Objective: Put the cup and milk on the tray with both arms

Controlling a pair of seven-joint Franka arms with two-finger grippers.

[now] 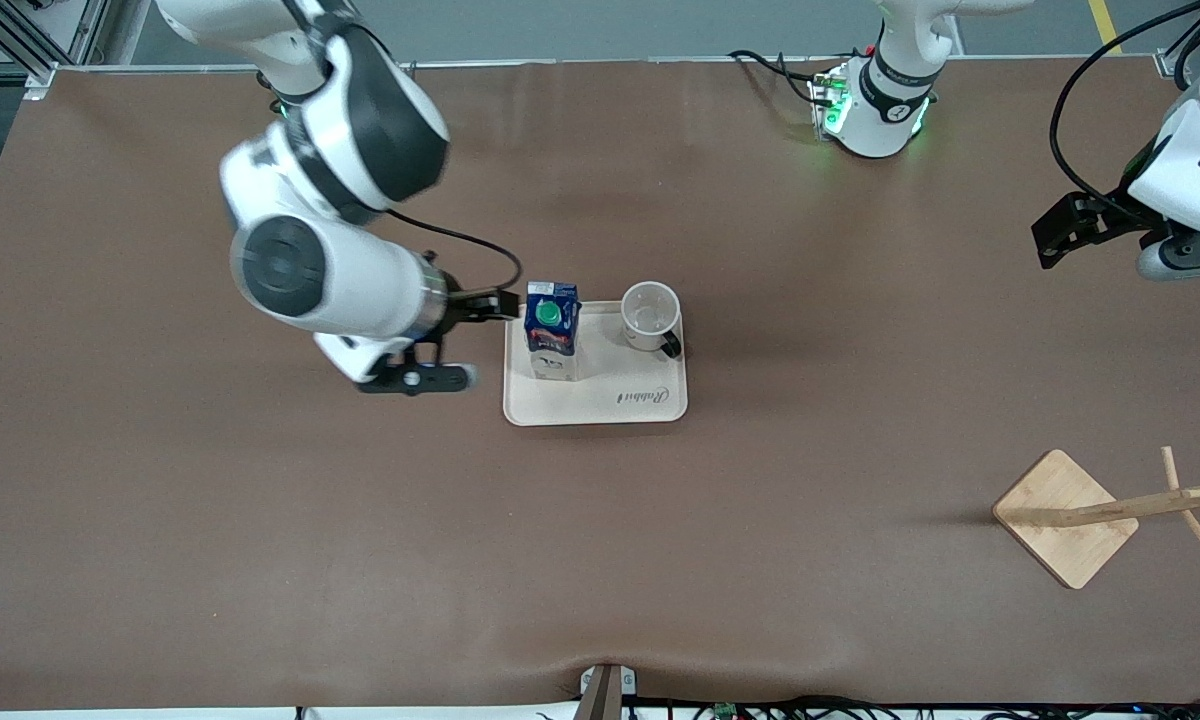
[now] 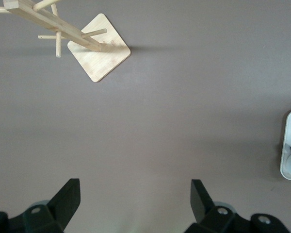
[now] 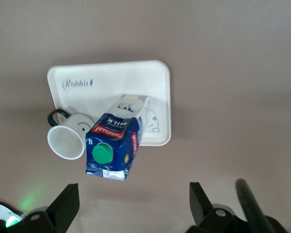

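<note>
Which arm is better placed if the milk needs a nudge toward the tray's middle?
Right, probably. The right gripper is open beside the tray, with the milk standing just ahead of it. The left gripper, also open, waits over bare table near the wooden stand, away from the cup.

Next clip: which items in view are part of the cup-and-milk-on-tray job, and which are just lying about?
Part of the job:
- cup, standing on the tray
- milk, upright on the tray beside the cup
- tray
- right gripper, open, beside the milk
- left gripper, open, over bare table at the left arm's end, waiting

Lying about:
- wooden stand, toward the left arm's end
</note>
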